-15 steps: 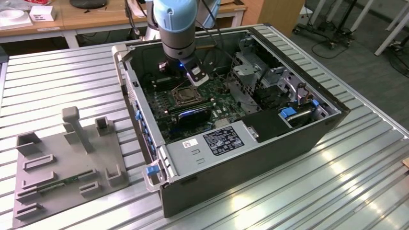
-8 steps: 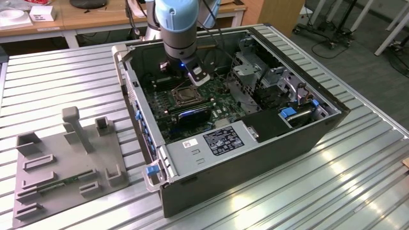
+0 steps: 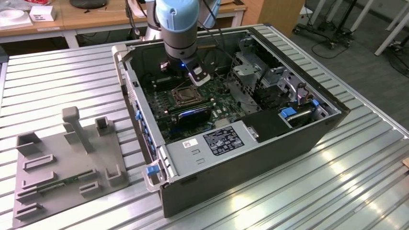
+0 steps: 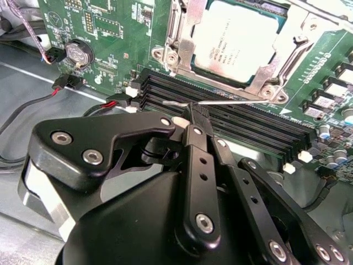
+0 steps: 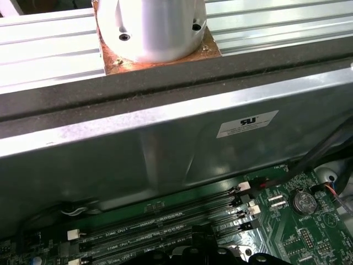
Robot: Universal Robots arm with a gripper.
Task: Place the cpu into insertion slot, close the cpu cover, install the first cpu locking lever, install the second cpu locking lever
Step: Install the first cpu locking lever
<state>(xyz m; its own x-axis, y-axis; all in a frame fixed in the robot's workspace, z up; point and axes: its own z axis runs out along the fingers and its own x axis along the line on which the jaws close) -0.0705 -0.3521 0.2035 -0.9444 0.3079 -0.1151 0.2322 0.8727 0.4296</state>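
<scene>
1. Lying open on the slatted table, the computer case sits in the middle of the exterior view. The arm reaches down into it from the top of the frame.
2. A grey tray with upright holders sits toward the exterior view's lower left, well apart from the case. I judge it has no part in this step.
3. The green board lines the case floor. In the exterior view the socket sits near its centre, just below the gripper.
4. The gripper's fingers are drawn narrow in the second wrist view, with the tips nearly together against the lever. They do not pinch it; at most they press on it.
5. The memory slots run right under the fingers, between the gripper body and the socket. They and their white clips are the nearest things to snag.
6. The cover looks laid flat over the chip, which is seated in the socket. The first two steps therefore appear done.
7. The lever is a thin wire rod along the socket edge beside the memory slots, and its hooked end is free. The step in hand looks like locking a lever, though I cannot tell which of the two. It calls for a firm push down and a sideways tuck under the catch, without slipping off the rod.
8. A coin battery and red-black cables lie apart from the work.
</scene>
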